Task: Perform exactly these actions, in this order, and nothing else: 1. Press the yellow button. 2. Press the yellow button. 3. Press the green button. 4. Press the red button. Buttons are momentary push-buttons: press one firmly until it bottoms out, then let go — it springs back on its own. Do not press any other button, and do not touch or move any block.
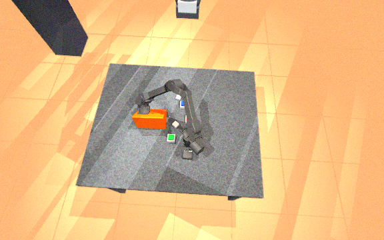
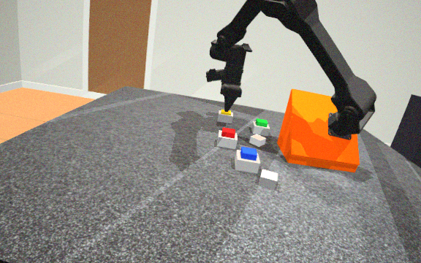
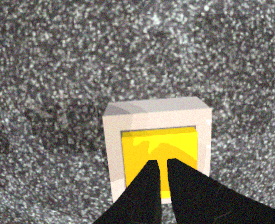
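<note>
The yellow button (image 2: 226,112) (image 3: 142,147) sits in a white housing at the far end of the button group. My gripper (image 2: 227,107) (image 3: 161,168) (image 1: 188,151) is shut with nothing between the fingers, points straight down, and its tips rest on the yellow cap. In the top view the arm hides the yellow button. The green button (image 2: 262,122) (image 1: 171,137) is to the right of the yellow one in the exterior view. The red button (image 2: 228,132) is in front of the yellow one, and the blue button (image 2: 248,153) (image 1: 182,104) is nearer still.
A white block (image 2: 258,139) (image 1: 175,124) lies between the green and blue buttons. A white block (image 2: 269,178) (image 1: 178,97) lies beside the blue button. A large orange box (image 2: 316,131) (image 1: 150,119) stands by the arm's base on the grey table (image 2: 86,164) (image 1: 129,167).
</note>
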`<action>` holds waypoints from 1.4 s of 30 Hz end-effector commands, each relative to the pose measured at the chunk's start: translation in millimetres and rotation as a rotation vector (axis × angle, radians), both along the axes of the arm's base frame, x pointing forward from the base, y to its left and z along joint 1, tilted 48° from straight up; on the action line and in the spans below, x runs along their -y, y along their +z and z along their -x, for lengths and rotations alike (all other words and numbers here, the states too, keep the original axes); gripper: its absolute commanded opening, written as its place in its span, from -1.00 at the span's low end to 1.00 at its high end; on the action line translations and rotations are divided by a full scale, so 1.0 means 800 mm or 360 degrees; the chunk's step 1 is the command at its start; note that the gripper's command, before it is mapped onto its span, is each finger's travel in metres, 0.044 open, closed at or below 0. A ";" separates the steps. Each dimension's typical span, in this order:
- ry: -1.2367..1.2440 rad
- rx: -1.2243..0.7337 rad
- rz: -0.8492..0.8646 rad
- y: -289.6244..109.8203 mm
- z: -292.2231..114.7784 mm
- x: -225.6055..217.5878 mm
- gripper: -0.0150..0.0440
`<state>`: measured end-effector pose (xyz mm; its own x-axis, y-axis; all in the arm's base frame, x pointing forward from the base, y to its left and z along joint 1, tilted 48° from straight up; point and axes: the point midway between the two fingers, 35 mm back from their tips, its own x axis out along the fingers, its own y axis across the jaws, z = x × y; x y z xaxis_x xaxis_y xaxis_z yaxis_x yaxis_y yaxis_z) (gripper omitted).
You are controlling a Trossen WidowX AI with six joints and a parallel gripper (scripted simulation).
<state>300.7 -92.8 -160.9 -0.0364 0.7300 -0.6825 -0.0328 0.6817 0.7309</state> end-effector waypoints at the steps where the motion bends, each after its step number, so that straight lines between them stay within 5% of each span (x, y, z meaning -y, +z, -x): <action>1: -0.0006 -0.0004 -0.0005 0.000 0.000 -0.001 -0.42; 13: -0.0006 -0.0005 -0.0002 0.028 -0.001 0.030 -0.42; 42: -0.0006 -0.0004 -0.0005 0.000 0.000 -0.001 -0.42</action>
